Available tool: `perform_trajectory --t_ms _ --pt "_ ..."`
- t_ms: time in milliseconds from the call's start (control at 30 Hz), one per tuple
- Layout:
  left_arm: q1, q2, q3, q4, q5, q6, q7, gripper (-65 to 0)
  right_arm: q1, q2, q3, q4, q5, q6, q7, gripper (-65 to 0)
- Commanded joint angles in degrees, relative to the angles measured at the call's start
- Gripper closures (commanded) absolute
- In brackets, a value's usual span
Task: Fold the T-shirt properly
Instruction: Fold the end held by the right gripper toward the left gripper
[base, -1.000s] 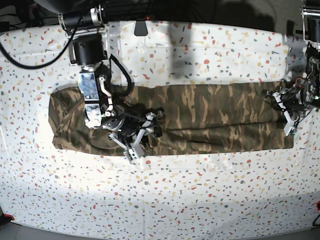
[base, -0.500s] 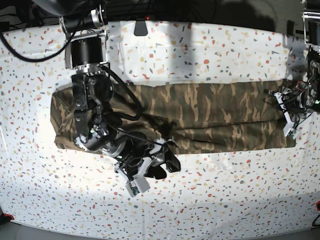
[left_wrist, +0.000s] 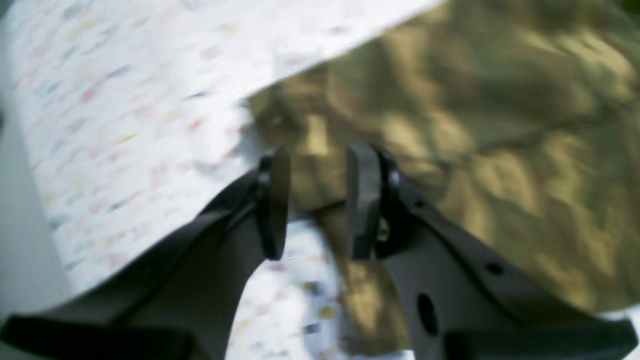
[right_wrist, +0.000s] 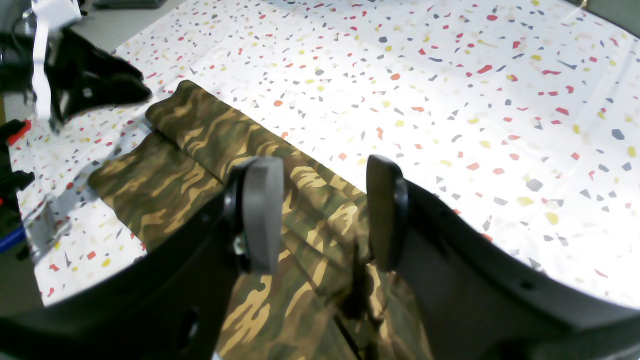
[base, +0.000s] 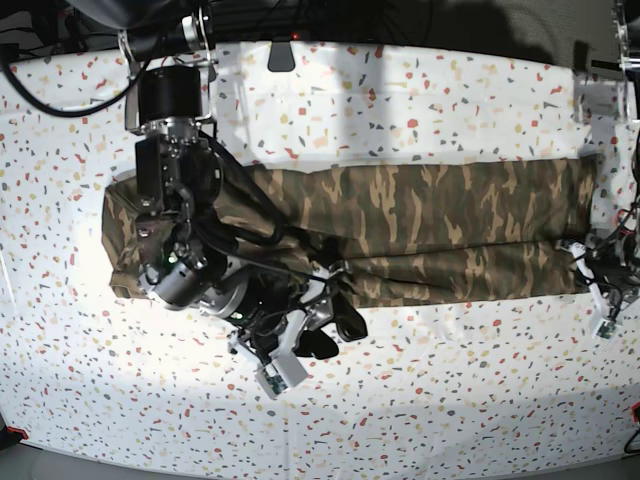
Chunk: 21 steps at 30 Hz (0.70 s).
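Observation:
The camouflage T-shirt (base: 430, 225) lies folded into a long strip across the table, its lower half a narrower fold (right_wrist: 210, 130). My right gripper (base: 310, 350) is open and empty; it hovers just in front of the strip's front edge, left of centre. In the right wrist view its fingers (right_wrist: 260, 215) are spread above the cloth. My left gripper (base: 600, 295) is at the strip's front right corner. In the blurred left wrist view its fingers (left_wrist: 272, 200) stand apart over the cloth's corner (left_wrist: 450, 125), with nothing clamped.
The table (base: 450, 400) is covered in white cloth with coloured speckles. A black mount (base: 282, 55) sits at the back edge. The right arm's body (base: 175, 200) lies over the shirt's left end. The left arm's gripper (right_wrist: 75, 75) shows far off in the right wrist view.
My right gripper moved off the shirt toward the table's front and now hovers open. My left gripper moved from the middle of the shirt's right end to its front right corner.

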Motion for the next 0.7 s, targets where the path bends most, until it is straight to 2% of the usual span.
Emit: perform_trajectory --t_ms 0,100,233,433,667 --pt "-2.69 -2.23 -0.46 0.98 -0.28 0.92 -1.07 -18.7 1.55 -0.13 0.39 1.18 0.94 0.45 1.11 -27.6" --pt "-4.81 -5.42 -0.44 0.98 -3.3 1.07 1.53 -18.7 1.53 -0.15 3.23 1.95 0.94 0.45 1.42 -27.6" --pt "-5.18 -9.05 -0.44 0.98 -12.44 1.11 2.03 -19.1 0.85 -0.15 10.25 2.99 0.96 0.45 0.74 -27.6" --pt "-5.22 -9.2 -0.44 0.94 -22.45 0.87 2.27 -30.6 -9.16 0.04 19.78 14.12 0.96 0.45 1.79 -27.6" --pt "-5.22 -9.16 -0.44 0.22 -23.58 0.87 -0.46 -31.2 -25.49 0.17 24.85 23.78 0.92 0.45 1.9 -27.6"
